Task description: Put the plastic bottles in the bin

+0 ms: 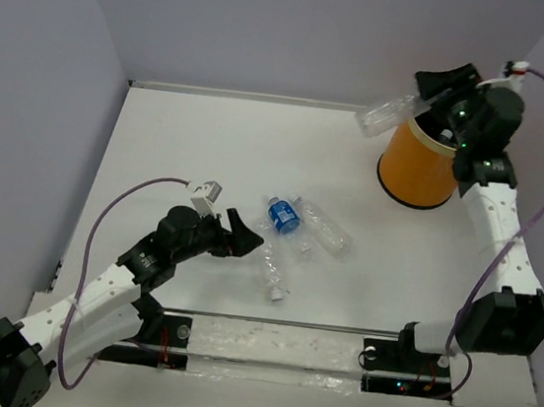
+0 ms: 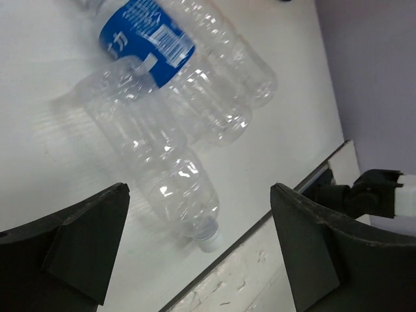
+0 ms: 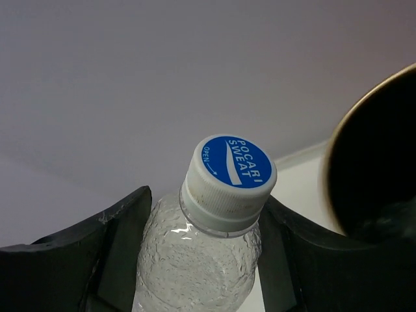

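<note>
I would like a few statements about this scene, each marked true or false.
1. The right claw holds a bottle. True.
2. That bottle lies inside the bin. False: it is outside, by the rim, in the claw.
3. The left claw is shut on something. False: it is open and empty.
4. A blue-label bottle lies on the table. True.

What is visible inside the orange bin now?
The bin shows a whitish bottle cap in the dark inside; the right gripper covers much of the opening, so the rest cannot be seen.
</note>
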### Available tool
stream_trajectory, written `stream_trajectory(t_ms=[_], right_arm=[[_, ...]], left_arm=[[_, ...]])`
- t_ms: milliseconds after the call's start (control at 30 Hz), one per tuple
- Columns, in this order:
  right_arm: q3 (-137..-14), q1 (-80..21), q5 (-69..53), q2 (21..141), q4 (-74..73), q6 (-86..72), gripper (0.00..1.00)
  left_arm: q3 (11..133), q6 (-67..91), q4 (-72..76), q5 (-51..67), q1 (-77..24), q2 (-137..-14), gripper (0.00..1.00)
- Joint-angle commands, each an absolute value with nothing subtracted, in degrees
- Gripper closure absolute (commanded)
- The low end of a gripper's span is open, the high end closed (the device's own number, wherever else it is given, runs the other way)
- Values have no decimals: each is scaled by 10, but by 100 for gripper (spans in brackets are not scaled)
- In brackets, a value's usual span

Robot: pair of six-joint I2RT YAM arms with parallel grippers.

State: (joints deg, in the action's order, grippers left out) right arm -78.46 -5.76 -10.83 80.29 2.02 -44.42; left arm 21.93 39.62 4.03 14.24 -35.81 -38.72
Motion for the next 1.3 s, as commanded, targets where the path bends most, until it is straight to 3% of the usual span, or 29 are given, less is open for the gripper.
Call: stream_trajectory(t_ms=[0,167,400,467,500,533,567,800,967,1267], right_arm=[[-941,66,20,798,-77,-347,67],[-1018,93,193,852,-89,-201,67],[-977,98,221,890,-29,-118,63],[-974,98,221,900,-26,-107,47],[-974,98,216,910,-27,-100,18],[-974,98,214,914,-32,-105,6],[-977,98,210,916,-40,-110,1],[-950,37,174,852,-74,-148,0],[-855,-110,177,774,-55,-162,1],[-636,-355,170,666,-25,-235,3]], left_arm=[[193,439,66,92,-378,-438,1],[192,472,113,63,-432,-524,1],[204,505,145,16,-482,-605,1],[203,515,162,11,-490,-614,1],[204,518,169,6,-496,-624,1],[204,519,174,6,-499,-628,1],[205,521,176,6,-503,-634,1],[222,544,175,-63,-527,-688,1],[225,564,177,-109,-542,-719,1],[194,587,107,-146,-562,-649,25]])
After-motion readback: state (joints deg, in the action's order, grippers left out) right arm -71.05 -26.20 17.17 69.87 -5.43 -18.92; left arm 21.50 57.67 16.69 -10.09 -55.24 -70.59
